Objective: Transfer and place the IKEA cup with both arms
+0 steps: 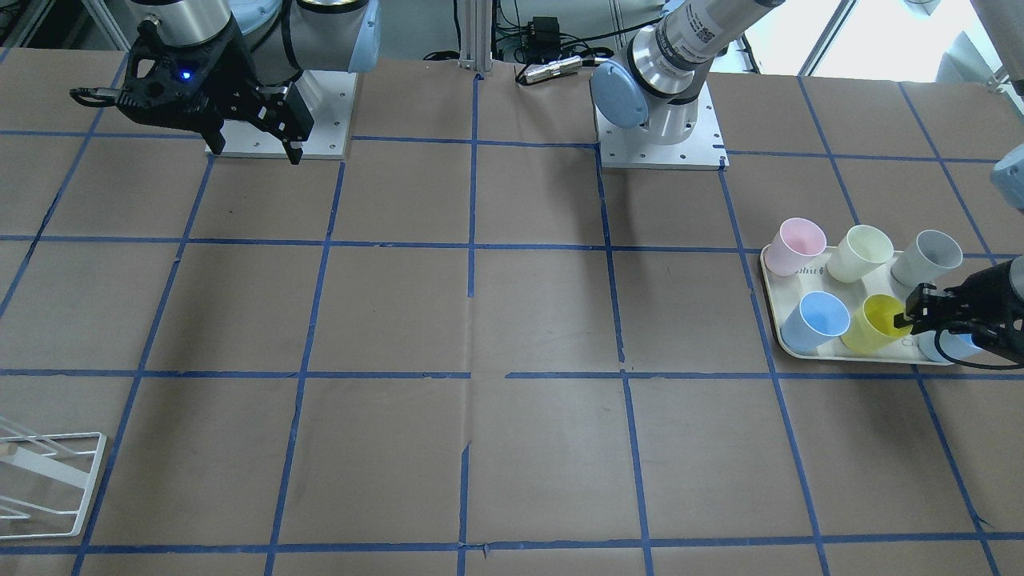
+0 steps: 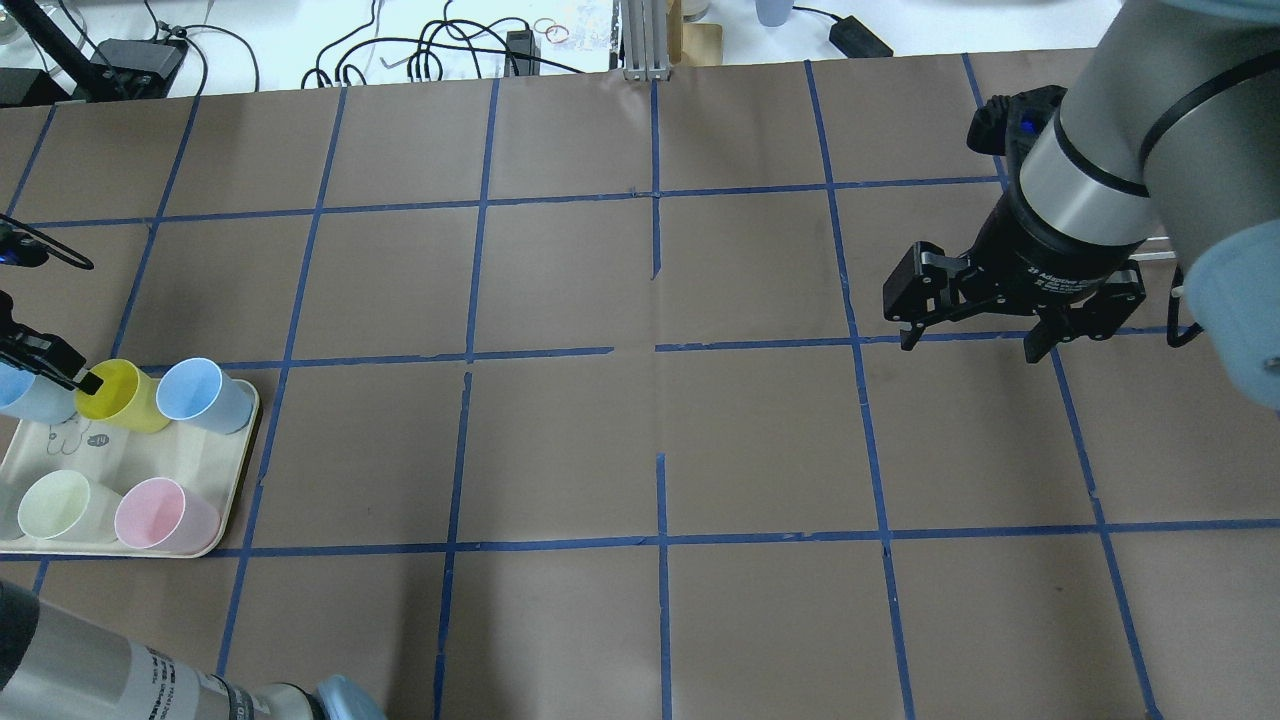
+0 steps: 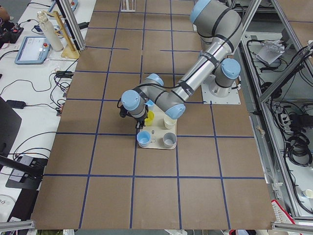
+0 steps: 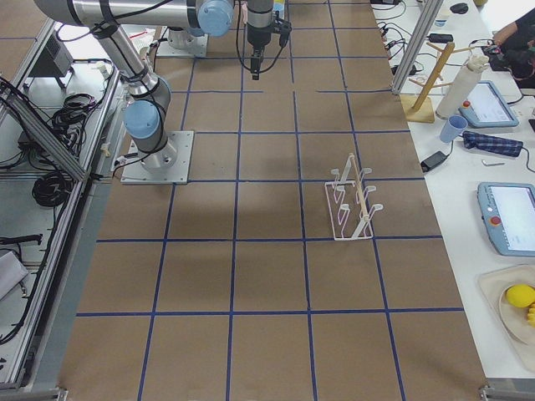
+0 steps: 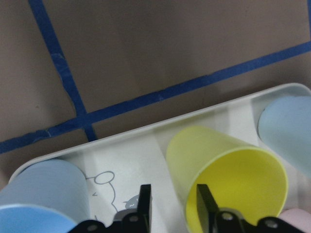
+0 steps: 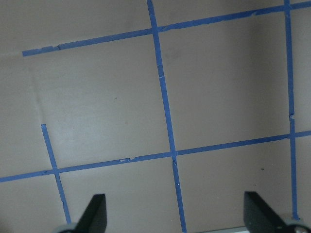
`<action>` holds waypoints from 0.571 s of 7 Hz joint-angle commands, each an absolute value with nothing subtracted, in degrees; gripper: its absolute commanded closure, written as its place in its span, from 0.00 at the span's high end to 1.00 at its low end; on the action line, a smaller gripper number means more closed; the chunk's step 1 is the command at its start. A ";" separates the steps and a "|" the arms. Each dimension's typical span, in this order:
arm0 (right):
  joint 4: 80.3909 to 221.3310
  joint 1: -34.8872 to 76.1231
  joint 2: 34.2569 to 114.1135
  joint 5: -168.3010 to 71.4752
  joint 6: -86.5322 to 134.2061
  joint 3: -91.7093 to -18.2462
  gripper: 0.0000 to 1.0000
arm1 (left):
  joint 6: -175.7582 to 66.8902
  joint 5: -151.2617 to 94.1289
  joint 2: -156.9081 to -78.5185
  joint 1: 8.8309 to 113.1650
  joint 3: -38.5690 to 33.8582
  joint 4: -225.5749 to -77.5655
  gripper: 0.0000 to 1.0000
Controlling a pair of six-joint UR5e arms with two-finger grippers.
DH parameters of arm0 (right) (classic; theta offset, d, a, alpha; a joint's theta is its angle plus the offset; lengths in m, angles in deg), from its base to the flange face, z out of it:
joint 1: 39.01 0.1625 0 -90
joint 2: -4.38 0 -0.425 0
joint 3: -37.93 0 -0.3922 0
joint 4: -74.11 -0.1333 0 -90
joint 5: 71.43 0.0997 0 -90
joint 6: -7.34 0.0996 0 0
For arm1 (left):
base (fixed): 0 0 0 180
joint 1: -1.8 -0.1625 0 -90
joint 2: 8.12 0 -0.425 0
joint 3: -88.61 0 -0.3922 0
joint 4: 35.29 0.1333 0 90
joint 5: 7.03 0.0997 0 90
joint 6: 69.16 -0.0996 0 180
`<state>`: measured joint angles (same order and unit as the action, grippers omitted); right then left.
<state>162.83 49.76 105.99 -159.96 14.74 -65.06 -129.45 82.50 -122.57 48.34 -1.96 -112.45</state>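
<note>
The bright yellow IKEA cup [image 1: 876, 324] stands upright on a cream tray [image 1: 770, 276], in its front row between two blue cups. It also shows in the overhead view [image 2: 125, 395] and the left wrist view [image 5: 228, 174]. My left gripper [image 5: 174, 196] is open and straddles the yellow cup's rim. One finger [image 5: 205, 201] is inside the cup and the other [image 5: 145, 201] is outside, a little apart from the wall. It also shows in the overhead view [image 2: 85, 380]. My right gripper [image 2: 968, 345] is open and empty, and hangs above bare table on the far side.
The tray [image 2: 130, 450] also holds a pink cup [image 2: 160, 515], a pale cream cup [image 2: 60, 505], a grey cup [image 1: 928, 256] and blue cups [image 2: 200, 395] [image 2: 25, 395] close beside the yellow one. A white wire rack [image 1: 48, 480] stands near my right arm's table end.
</note>
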 commanded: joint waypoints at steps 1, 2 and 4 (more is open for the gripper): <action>162.88 49.76 105.98 -159.94 14.72 -64.90 1.00 | -125.62 82.44 -117.48 52.92 0.53 -117.62 1.00; 162.88 49.76 105.98 -159.94 14.72 -64.90 1.00 | -118.63 82.61 -114.24 57.91 2.55 -122.60 1.00; 162.88 49.76 105.98 -159.85 14.63 -64.90 1.00 | -95.82 82.09 -106.51 71.24 1.88 -129.50 1.00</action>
